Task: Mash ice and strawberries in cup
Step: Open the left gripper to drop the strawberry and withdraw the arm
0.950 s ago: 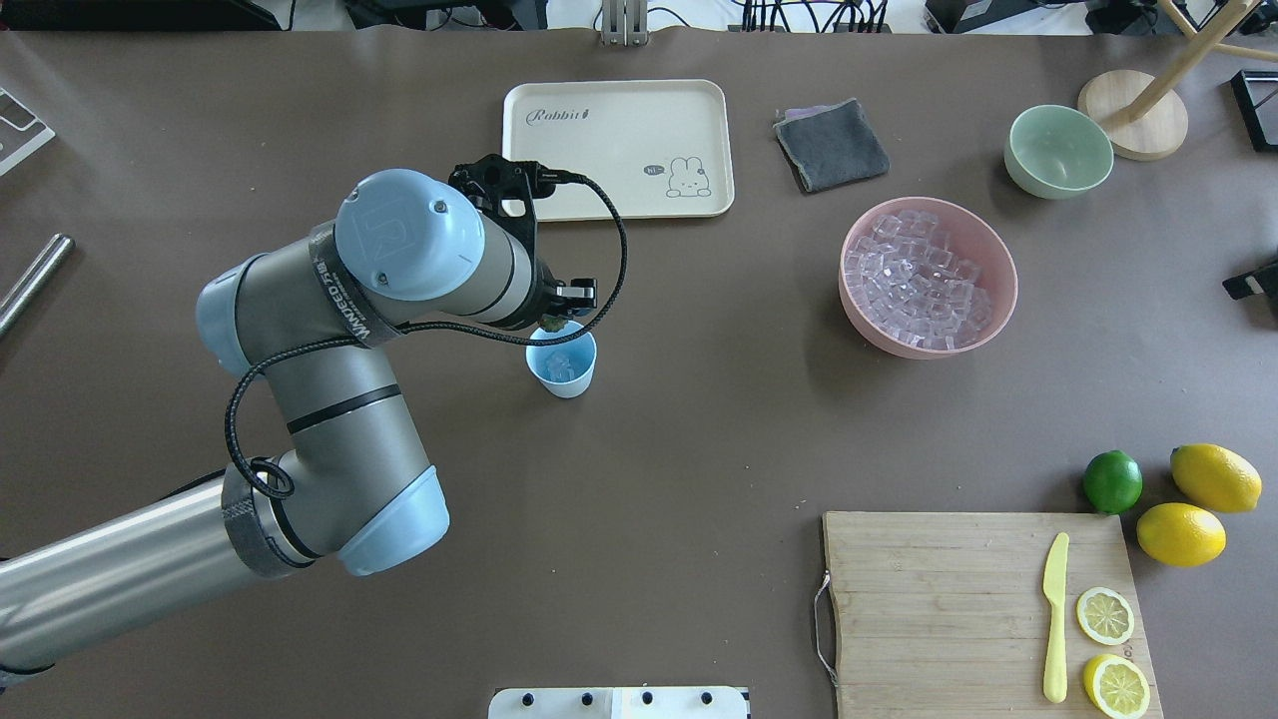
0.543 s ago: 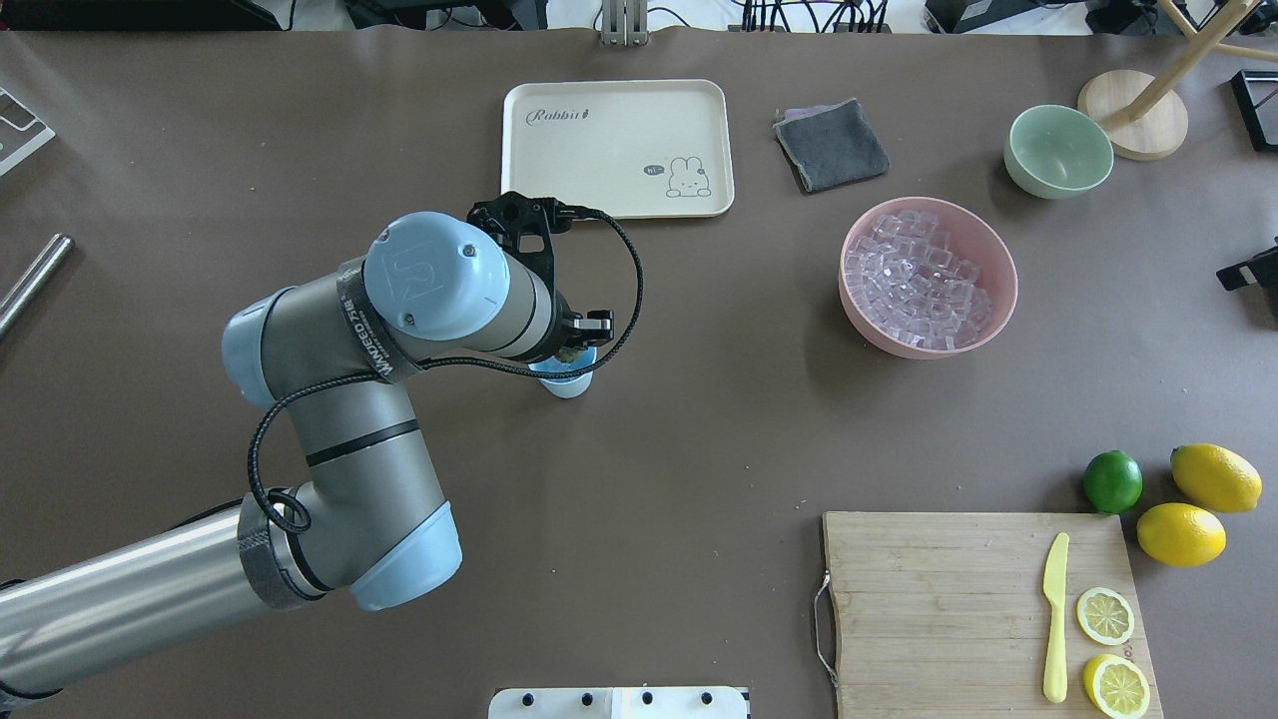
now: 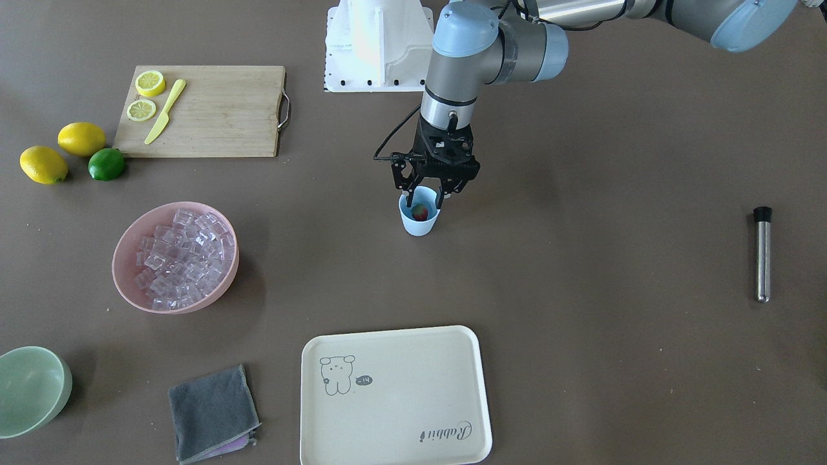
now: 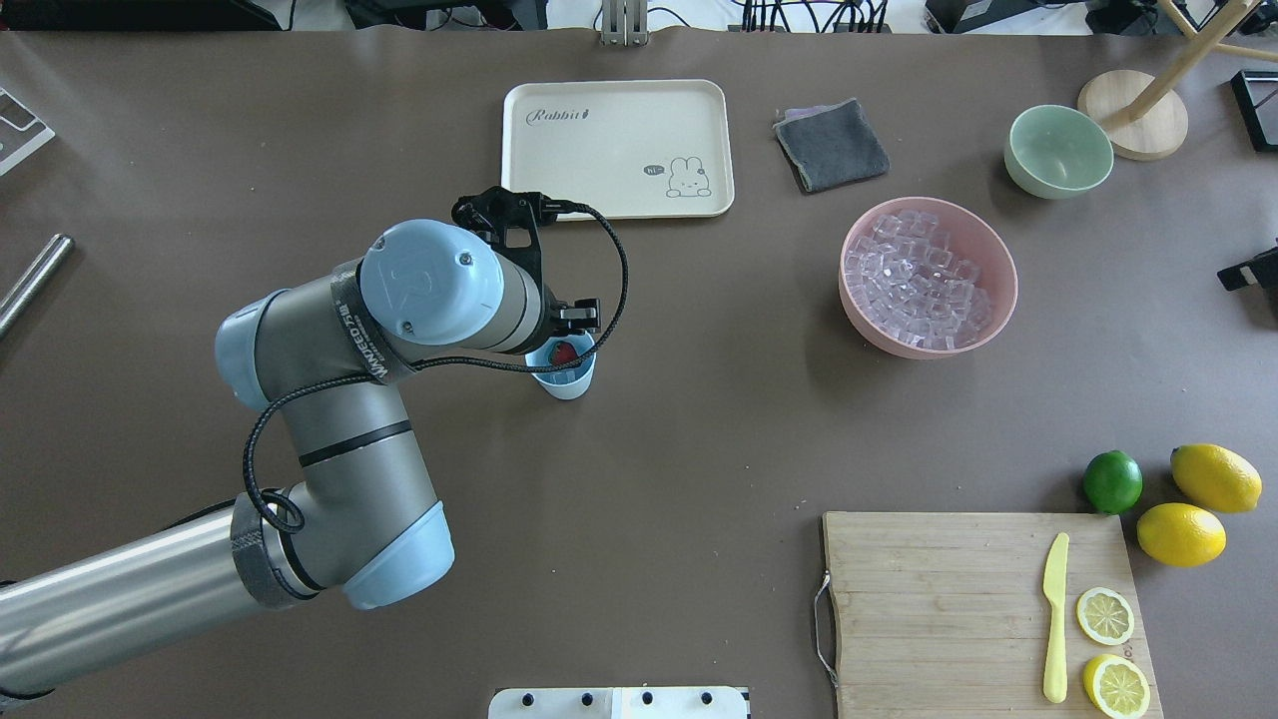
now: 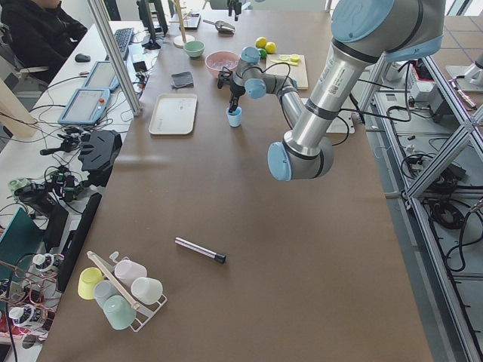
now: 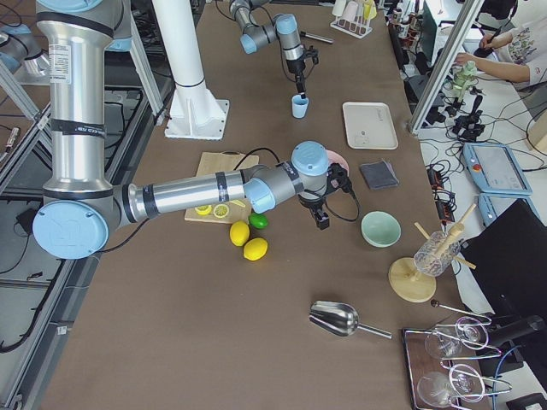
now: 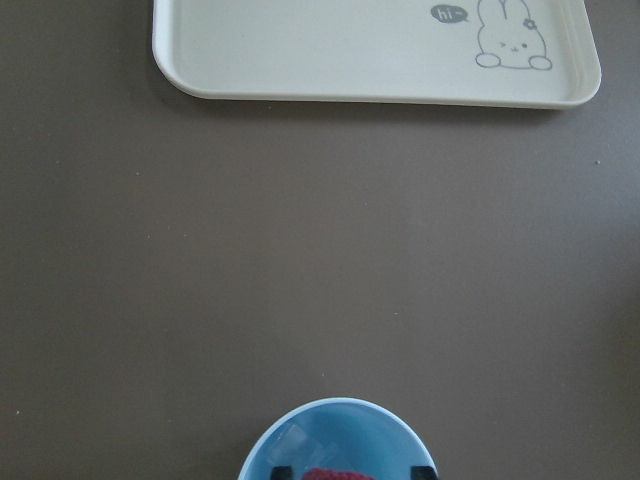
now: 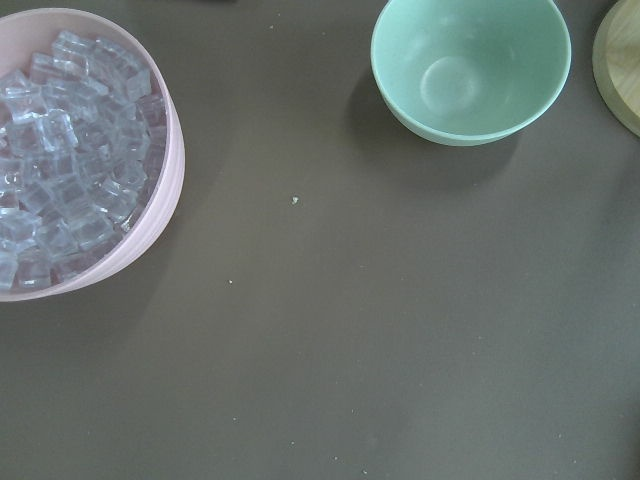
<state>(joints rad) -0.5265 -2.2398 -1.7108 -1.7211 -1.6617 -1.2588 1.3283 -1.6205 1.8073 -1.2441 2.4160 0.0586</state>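
The light blue cup [image 3: 420,225] stands mid-table and also shows in the overhead view [image 4: 571,379]. The red strawberry [image 3: 420,211] lies inside it on a few clear ice cubes [image 7: 300,440]. My left gripper [image 3: 422,199] hangs tilted over the cup's rim. It is open, its fingertips [image 7: 283,470] on either side of the strawberry [image 7: 340,474] without touching it. Most of the ice [image 4: 924,280] is piled in the pink bowl [image 4: 1003,300]. My right gripper [image 6: 323,218] hovers by the pink bowl; it is open.
A cream tray [image 4: 617,148] lies beyond the cup, then a grey cloth [image 4: 831,145] and a pale green bowl [image 4: 1058,150]. A cutting board [image 4: 949,599] holds a knife and lemon slices, with a lime [image 4: 1112,481] and lemons beside it. A metal rod [image 3: 762,255] lies far left.
My left gripper came down over the cup with the strawberry, then opened. The strawberry now lies in the cup and the wrist has shifted slightly back.
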